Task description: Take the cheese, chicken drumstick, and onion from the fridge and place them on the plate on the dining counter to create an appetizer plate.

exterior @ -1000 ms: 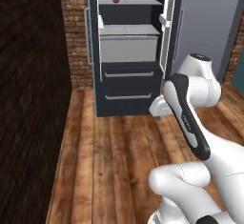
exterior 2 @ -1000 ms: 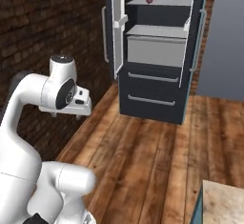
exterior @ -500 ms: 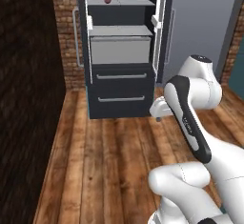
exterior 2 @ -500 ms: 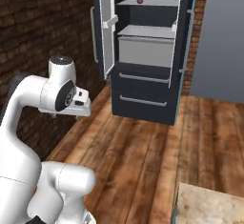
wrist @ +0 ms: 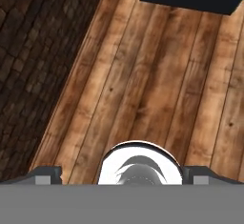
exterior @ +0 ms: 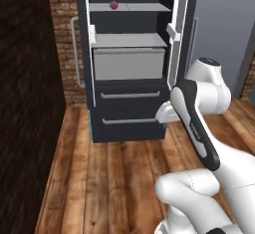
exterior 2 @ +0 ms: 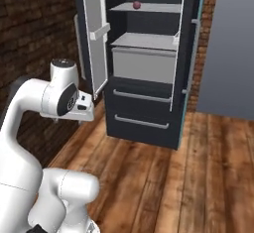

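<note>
The fridge [exterior: 130, 109] stands ahead with both doors swung open, also seen in the right base view as the fridge [exterior 2: 145, 114]. A small pinkish-red onion [exterior: 114, 5] rests on its upper shelf, the onion [exterior 2: 137, 4] near the shelf's front. Cheese, chicken drumstick, plate and dining counter are out of view. My gripper [exterior: 164, 115] is tucked at the folded arm, well short of the fridge and low, seen too as the gripper [exterior 2: 85, 109]. In the hand view the gripper [wrist: 126, 176] looks down at the floor, its fingertips [wrist: 45, 174] far apart, open and holding nothing.
A dark brick wall [exterior 2: 34, 33] runs along the left. Wooden floor [exterior: 119, 178] lies between me and the fridge. The open doors [exterior 2: 96, 33] carry white bins. A closed grey drawer [exterior: 128, 63] and two dark drawers with bar handles sit below the shelves. A grey wall [exterior 2: 228, 48] rises at right.
The base has driven toward the fridge, so the whole picture shifted and the fridge looms larger. The arm keeps the same folded pose and the jaws stay wide.
</note>
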### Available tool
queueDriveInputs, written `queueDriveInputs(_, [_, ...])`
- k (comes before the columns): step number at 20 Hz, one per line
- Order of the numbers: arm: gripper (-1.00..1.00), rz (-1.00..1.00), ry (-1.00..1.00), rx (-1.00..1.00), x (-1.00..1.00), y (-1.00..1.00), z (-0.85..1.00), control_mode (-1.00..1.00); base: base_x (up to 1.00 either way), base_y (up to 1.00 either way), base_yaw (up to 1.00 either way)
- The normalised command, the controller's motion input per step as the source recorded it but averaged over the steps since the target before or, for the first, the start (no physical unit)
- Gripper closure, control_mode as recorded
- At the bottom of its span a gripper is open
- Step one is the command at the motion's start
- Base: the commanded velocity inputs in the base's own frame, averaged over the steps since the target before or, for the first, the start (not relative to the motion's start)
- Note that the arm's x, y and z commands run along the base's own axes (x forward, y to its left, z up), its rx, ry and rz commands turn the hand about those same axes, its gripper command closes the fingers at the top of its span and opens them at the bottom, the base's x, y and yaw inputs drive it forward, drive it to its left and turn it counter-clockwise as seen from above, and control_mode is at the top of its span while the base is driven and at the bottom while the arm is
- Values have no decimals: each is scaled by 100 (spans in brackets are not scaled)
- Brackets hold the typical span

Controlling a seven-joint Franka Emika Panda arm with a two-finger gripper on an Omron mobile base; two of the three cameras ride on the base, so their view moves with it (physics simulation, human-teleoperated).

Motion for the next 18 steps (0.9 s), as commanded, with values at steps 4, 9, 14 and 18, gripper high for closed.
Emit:
queueDriveInputs(4, [-100, 0, 0, 0, 0, 0, 0, 100, 100, -22, 0])
queueDriveInputs(9, [-100, 0, 0, 0, 0, 0, 0, 100, 100, -11, 0])
queueDriveInputs(14, [-100, 0, 0, 0, 0, 0, 0, 100, 100, -8, 0])
queueDriveInputs(18, [-100, 0, 0, 0, 0, 0, 0, 100, 100, -6, 0])
